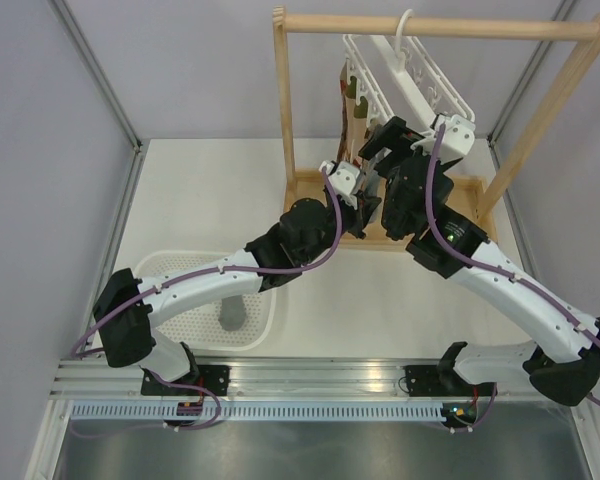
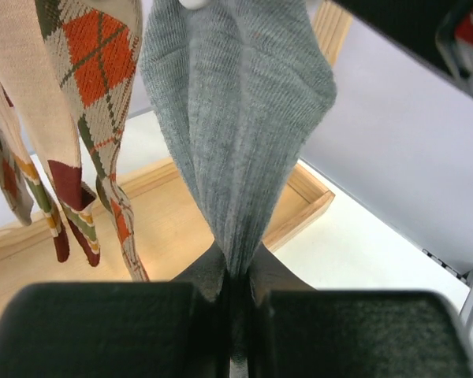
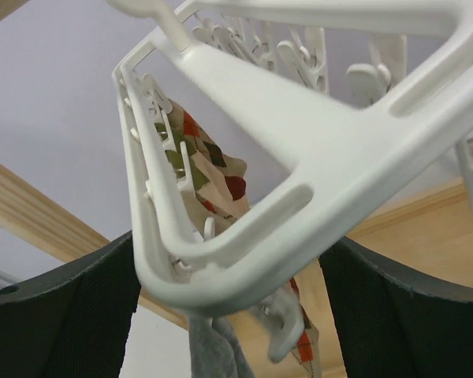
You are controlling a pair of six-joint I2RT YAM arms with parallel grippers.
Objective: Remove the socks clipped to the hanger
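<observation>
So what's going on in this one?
The left arm's jaws are shut on the lower end of a plain grey ribbed sock hanging from a clip on the white plastic drying hanger. The right arm's jaws stand open either side of that hanger's corner. Argyle-patterned socks hang alongside.

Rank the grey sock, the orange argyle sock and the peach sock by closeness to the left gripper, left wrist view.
1. grey sock: pinched in the left gripper.
2. orange argyle sock: just left.
3. peach sock: far left.
</observation>
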